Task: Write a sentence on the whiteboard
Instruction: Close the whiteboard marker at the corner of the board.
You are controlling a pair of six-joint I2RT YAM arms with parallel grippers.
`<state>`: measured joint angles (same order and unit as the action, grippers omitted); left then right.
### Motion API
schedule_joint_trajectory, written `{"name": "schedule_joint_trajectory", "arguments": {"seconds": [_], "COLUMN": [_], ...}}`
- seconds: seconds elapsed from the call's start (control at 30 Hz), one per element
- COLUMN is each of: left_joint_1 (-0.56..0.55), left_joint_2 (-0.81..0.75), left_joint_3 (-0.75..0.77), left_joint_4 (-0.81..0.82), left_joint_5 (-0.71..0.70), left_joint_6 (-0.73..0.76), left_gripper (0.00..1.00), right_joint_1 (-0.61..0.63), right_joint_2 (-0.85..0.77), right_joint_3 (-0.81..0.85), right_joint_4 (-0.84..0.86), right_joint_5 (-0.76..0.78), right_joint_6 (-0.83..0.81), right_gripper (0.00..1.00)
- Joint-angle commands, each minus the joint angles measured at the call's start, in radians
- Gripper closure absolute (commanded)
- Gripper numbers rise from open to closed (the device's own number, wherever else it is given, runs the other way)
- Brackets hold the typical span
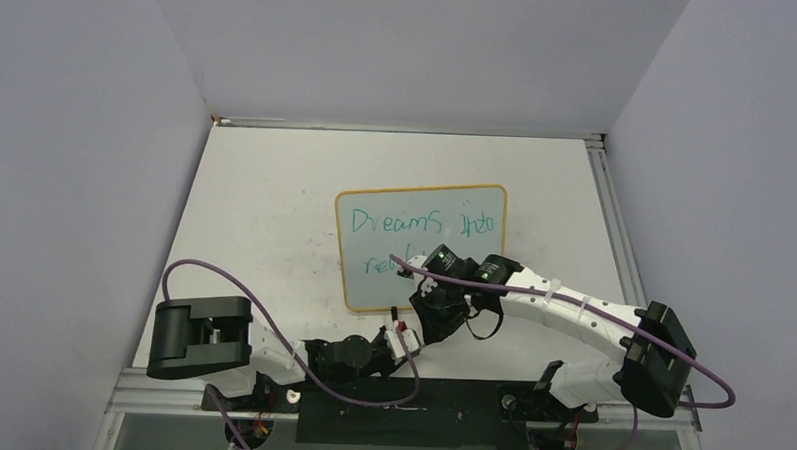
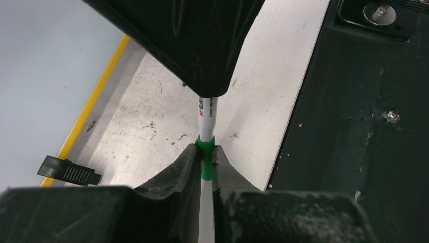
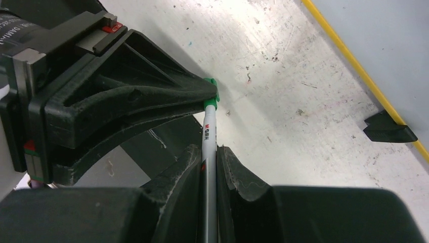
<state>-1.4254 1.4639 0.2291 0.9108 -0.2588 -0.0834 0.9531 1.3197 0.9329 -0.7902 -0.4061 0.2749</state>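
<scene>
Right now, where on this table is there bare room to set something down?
Bare table lies left of the whiteboard and in the strip between it and the back wall. Crowded at its near edge: left gripper and right gripper clamp the marker.

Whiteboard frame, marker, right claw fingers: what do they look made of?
Whiteboard frame: thin, smooth yellow strip, plastic or painted metal; cannot tell which. Marker: glossy white printed barrel with green end, likely plastic. Fingers of the right claw: matte black, rough grainy surface, probably printed plastic.
</scene>
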Motion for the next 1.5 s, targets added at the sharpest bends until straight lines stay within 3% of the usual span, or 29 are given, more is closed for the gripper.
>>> {"name": "schedule_joint_trajectory", "arguments": {"seconds": [0.0, 0.27, 0.57, 1.17, 1.3, 1.4, 1.47], "left_joint_1": [0.005, 0.005, 0.035, 0.040, 0.050, 0.055, 0.056], "left_joint_2": [0.034, 0.145, 0.213, 0.211, 0.131, 0.013, -0.061], "left_joint_3": [0.071, 0.072, 0.043, 0.019, 0.012, 0.034, 0.066], "left_joint_4": [0.300, 0.469, 0.538, 0.528, 0.431, 0.179, 0.023], "left_joint_5": [-0.059, -0.066, -0.040, -0.029, -0.028, -0.035, -0.040], "left_joint_6": [0.026, 0.008, -0.046, -0.058, -0.067, -0.084, -0.100], "left_gripper": [1.00, 1.00, 1.00, 1.00, 1.00, 1.00, 1.00], "right_joint_1": [0.033, 0.051, 0.112, 0.147, 0.138, 0.113, 0.082], "right_joint_2": [0.009, 0.037, 0.110, 0.209, 0.153, 0.097, 0.050], "right_joint_3": [0.038, 0.098, 0.089, 0.005, 0.079, 0.145, 0.179], "right_joint_4": [-0.029, -0.077, -0.093, -0.011, -0.049, -0.079, -0.090], "right_joint_5": [0.024, 0.092, 0.234, 0.280, 0.341, 0.401, 0.455], "right_joint_6": [0.031, 0.061, 0.105, 0.160, 0.177, 0.189, 0.192], "right_gripper": [0.95, 0.95, 0.95, 0.95, 0.94, 0.80, 0.63]}}
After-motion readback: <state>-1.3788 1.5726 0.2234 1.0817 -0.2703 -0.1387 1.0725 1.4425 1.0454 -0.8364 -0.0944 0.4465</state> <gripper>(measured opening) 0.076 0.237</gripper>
